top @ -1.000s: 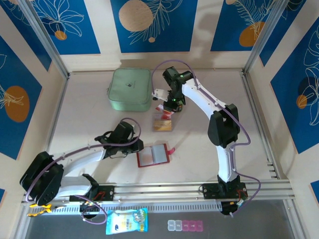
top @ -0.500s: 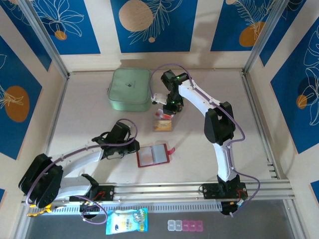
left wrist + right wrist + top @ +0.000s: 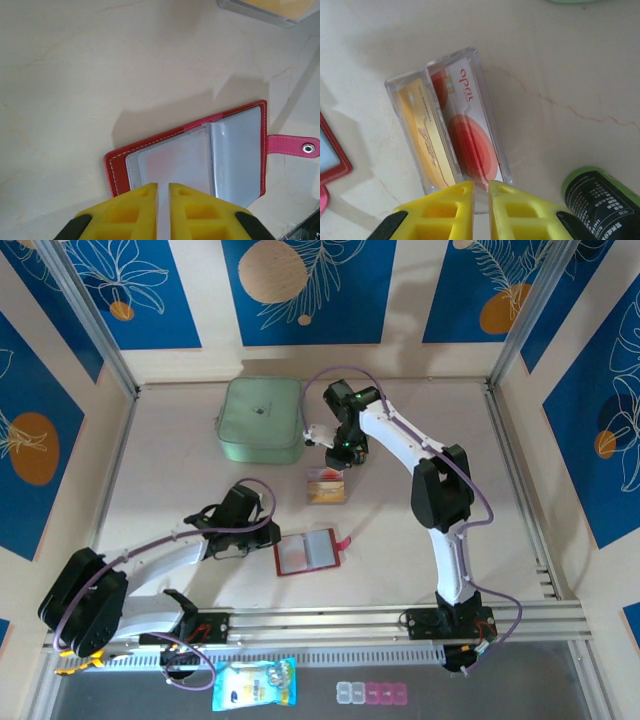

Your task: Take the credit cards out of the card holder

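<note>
Both cards (image 3: 452,132) now lie flat — right claw (image 3: 334,454) lifted, slightly parted, empty.

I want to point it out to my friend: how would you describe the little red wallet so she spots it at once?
Start at the big mint-green square case at the back of the pale table, then look toward the near edge. The small red leather-like folding wallet lies open and flat there, right of the left arm's tool. Unlike the orange and red cards nearby, it has clear pockets and a pink snap strap.
</note>
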